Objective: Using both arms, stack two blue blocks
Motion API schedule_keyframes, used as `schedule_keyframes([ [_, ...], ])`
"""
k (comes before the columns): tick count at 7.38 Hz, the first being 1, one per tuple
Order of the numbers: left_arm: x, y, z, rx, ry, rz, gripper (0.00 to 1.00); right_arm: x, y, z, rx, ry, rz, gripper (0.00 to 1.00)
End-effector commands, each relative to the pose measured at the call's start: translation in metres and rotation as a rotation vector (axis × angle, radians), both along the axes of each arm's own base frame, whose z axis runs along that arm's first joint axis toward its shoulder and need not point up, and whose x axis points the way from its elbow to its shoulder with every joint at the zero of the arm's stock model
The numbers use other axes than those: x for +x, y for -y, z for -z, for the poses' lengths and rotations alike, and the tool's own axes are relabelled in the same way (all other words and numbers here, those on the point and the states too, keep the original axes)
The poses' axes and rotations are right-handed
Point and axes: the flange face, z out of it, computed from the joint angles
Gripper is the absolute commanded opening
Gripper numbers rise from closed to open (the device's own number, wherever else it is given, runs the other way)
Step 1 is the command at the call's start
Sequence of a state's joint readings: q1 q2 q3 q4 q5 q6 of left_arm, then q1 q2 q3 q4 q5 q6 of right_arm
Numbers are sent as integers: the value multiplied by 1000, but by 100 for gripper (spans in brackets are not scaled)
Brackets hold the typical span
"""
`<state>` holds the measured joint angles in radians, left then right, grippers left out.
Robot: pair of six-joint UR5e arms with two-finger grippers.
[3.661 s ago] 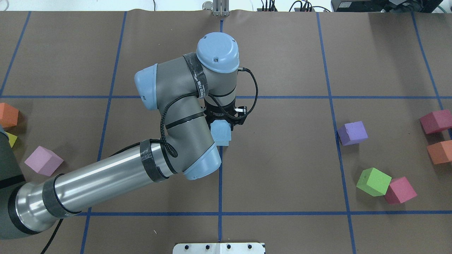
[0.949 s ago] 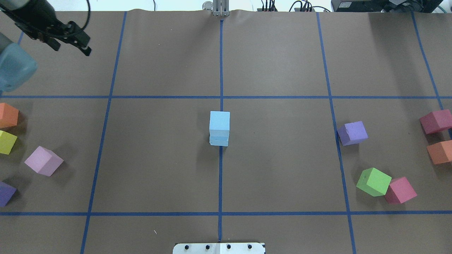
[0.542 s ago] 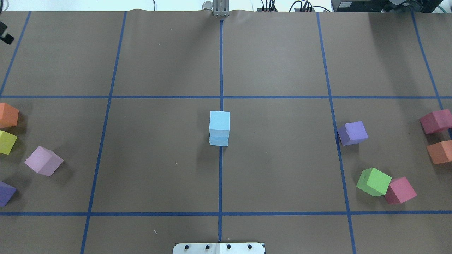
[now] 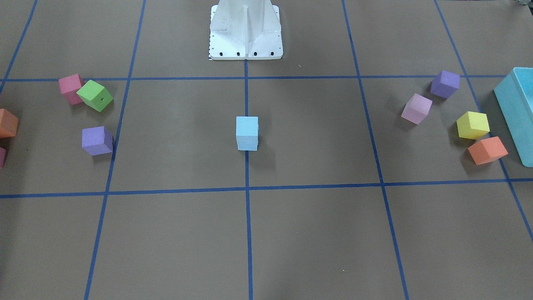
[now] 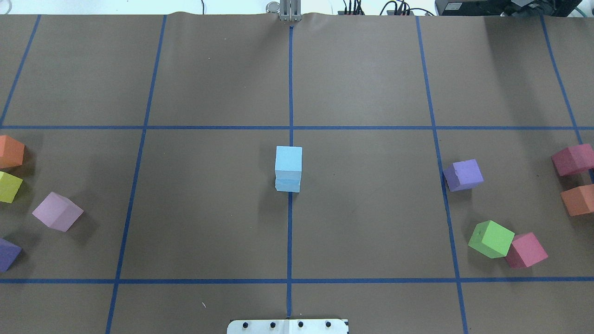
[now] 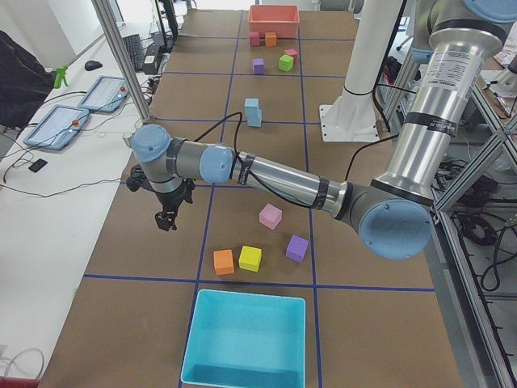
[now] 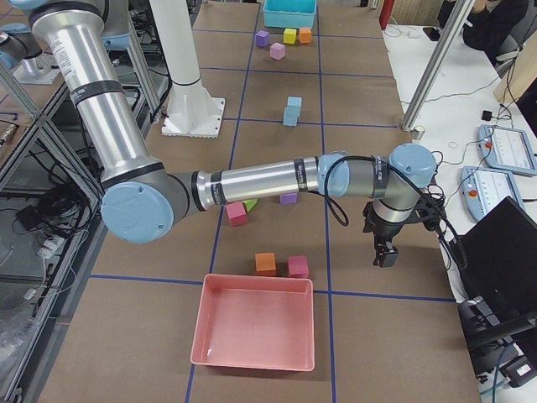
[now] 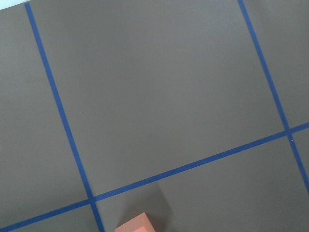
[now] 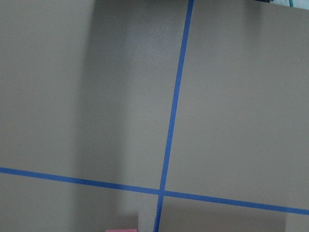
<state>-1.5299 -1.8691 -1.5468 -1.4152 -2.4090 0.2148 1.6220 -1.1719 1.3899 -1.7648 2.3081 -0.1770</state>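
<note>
The two pale blue blocks stand stacked one on the other at the table's centre, on the blue centre line; in the overhead view the top block (image 5: 288, 159) sits squarely on the bottom block (image 5: 287, 186). The stack also shows in the front view (image 4: 247, 132) and the left side view (image 6: 253, 111). No gripper touches it. My left gripper (image 6: 166, 217) hangs over the table's far left side. My right gripper (image 7: 384, 252) hangs over the far right side. Both show only in side views, and both are open.
Pink (image 5: 57, 211), yellow (image 5: 9, 186) and orange (image 5: 10, 151) cubes lie at the left. Purple (image 5: 463, 175), green (image 5: 491, 239) and pink (image 5: 526, 250) cubes lie at the right. A turquoise box (image 4: 516, 112) and a pink tray (image 7: 256, 323) sit at the table's ends. The white base (image 4: 245, 29) stands at the robot's edge.
My left arm has let go of the top blue block and swung away to the far left, out of the overhead view. The stack has stayed in place.
</note>
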Motion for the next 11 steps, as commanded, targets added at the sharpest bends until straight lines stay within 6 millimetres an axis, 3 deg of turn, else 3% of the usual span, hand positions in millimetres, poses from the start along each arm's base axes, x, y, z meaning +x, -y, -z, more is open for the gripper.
schedule_keyframes([
  [1,-24,-6,-30,20,6,-1,98,-7,1,12,26,-2,12,100],
  [3,-27,-6,-44,17,27,-9,98,-7,0,9,29,-4,22,100],
  [11,-30,-6,-43,20,27,-6,98,-7,0,7,27,-9,22,100],
])
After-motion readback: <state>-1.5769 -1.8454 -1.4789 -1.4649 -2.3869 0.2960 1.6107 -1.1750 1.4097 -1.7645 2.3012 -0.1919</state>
